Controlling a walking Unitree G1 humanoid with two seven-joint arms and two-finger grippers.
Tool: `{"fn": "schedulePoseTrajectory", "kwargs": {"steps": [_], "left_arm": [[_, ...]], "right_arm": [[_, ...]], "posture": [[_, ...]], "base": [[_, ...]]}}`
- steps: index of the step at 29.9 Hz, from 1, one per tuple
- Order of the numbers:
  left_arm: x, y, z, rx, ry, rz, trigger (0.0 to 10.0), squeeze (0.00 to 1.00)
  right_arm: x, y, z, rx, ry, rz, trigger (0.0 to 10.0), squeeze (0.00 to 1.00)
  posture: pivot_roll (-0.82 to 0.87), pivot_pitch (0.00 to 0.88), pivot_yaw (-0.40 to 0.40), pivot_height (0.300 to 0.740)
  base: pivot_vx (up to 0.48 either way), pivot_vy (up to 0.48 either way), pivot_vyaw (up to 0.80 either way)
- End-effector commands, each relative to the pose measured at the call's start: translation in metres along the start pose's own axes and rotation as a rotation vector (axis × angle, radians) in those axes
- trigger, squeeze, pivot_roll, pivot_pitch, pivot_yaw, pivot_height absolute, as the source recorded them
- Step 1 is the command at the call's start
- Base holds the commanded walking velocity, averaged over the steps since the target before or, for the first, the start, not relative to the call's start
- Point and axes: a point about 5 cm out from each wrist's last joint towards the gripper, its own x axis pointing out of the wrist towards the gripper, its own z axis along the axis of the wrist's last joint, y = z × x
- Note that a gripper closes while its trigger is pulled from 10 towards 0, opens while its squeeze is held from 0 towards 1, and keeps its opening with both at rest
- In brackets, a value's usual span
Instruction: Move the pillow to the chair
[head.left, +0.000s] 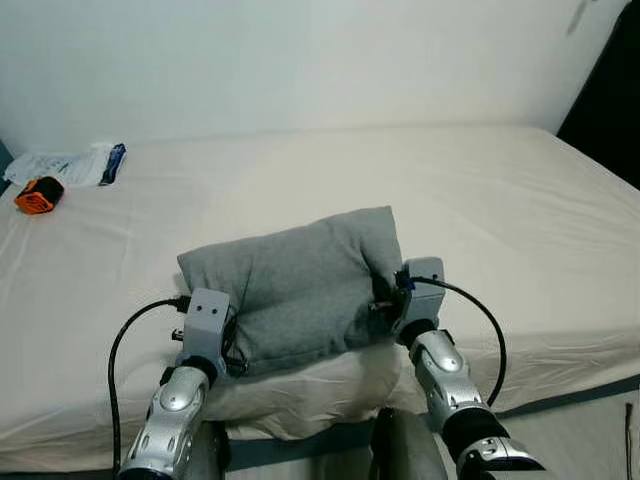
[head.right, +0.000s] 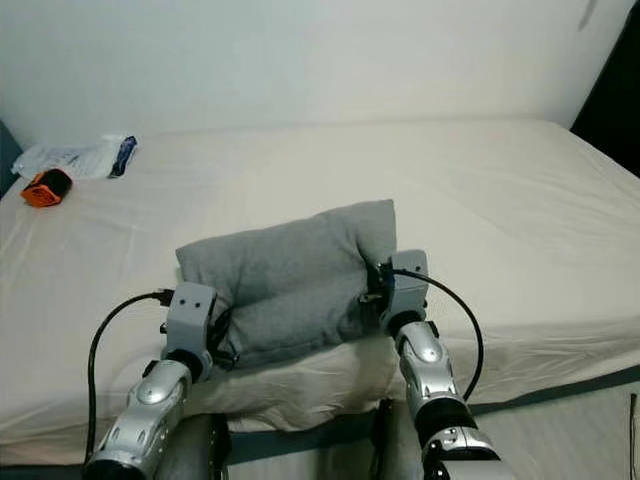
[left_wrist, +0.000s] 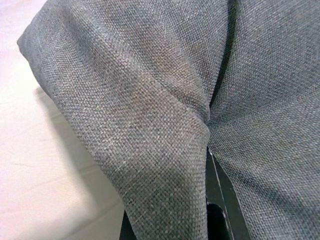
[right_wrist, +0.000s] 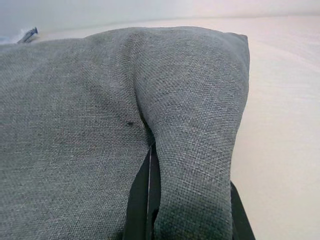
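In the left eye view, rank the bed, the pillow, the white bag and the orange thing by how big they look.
1. Bed
2. Pillow
3. White bag
4. Orange thing

The bag and orange thing lie farther from the camera, so they look smaller than they are.

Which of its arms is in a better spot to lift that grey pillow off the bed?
Neither alone: both look equally placed. The left gripper pinches the pillow at its left end, the right gripper at its right end, each with fabric bunched between its fingers. Lifting together seems best.
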Motion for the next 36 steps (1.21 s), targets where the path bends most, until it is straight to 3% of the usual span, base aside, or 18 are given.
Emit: {"fn": "schedulePoseTrajectory", "kwargs": {"steps": [1, 16, 26, 29, 36], "left_arm": [[0.0031, -0.0039, 0.0034, 0.006, -0.002, -0.009, 10.0, 0.00], [0.0064, -0.0077, 0.0068, -0.014, -0.007, -0.009, 10.0, 0.00], [0.0122, -0.0082, 0.0091, -0.034, -0.007, 0.005, 10.0, 0.00], [0.0116, -0.0102, 0.0048, -0.077, 0.014, 0.006, 10.0, 0.00], [0.0107, -0.0107, 0.0046, -0.078, 0.013, 0.006, 10.0, 0.00]], "right_arm": [[-0.0019, -0.0068, 0.0007, 0.027, -0.003, -0.029, 10.0, 0.00], [-0.0008, -0.0027, -0.0013, 0.022, 0.019, -0.014, 10.0, 0.00], [0.0029, -0.0021, -0.0002, 0.000, 0.044, -0.011, 10.0, 0.00], [0.0033, -0.0022, -0.0014, 0.049, 0.057, -0.005, 10.0, 0.00], [0.0030, -0.0010, 0.0001, 0.071, 0.043, 0.016, 10.0, 0.00]], "posture": [[0.01, 0.047, -0.101, 0.548], [0.00, 0.007, -0.099, 0.583], [0.00, 0.000, -0.106, 0.583], [0.00, 0.000, -0.101, 0.583], [0.00, 0.000, -0.102, 0.598]], "base": [[0.000, 0.000, 0.00], [0.000, 0.000, 0.00], [0.000, 0.000, 0.00], [0.000, 0.000, 0.00], [0.000, 0.000, 0.00]]}}
